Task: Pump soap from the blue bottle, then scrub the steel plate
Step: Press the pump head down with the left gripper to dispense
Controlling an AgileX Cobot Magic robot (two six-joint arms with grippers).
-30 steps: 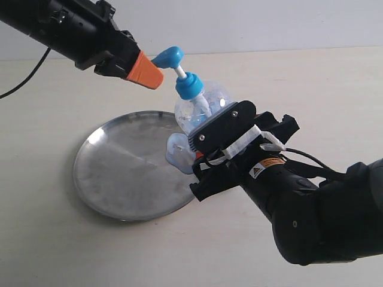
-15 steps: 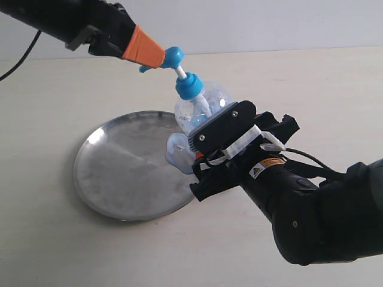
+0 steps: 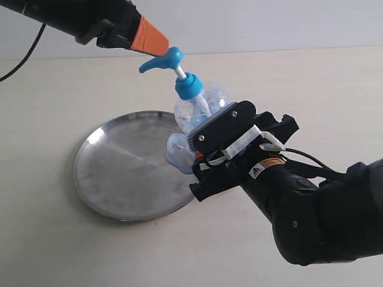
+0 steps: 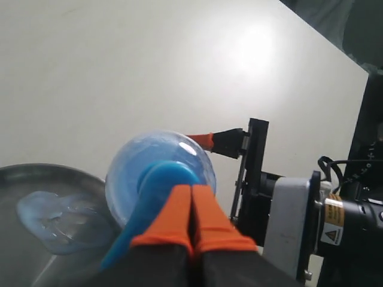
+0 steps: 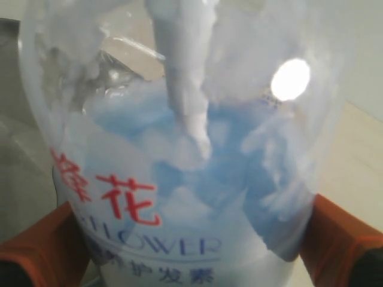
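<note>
The blue bottle [image 3: 202, 103] leans over the right rim of the steel plate [image 3: 119, 173], and my right gripper [image 5: 191, 245] is shut on its body, one orange finger [image 5: 338, 236] on either side of the label. The blue pump head [image 3: 167, 58] stands raised on its white stem, spout toward the plate. My left gripper [image 3: 157, 40] is shut with nothing in it, its orange tips just over the pump head [image 4: 160, 182]; I cannot tell whether they touch. The soap [image 3: 178, 152], a pale blue blob, lies on the plate beside the bottle's base, and it shows in the left wrist view as the soap [image 4: 57, 216].
The plate and bottle rest on a pale tabletop [image 3: 299, 84]. The bulky black right arm [image 3: 311, 209] fills the front right. A black cable [image 3: 24, 75] hangs from the left arm at the far left.
My left gripper has risen from beside the spout to just above the pump head, staying shut. The bottle, the right gripper and the soap have not moved.
</note>
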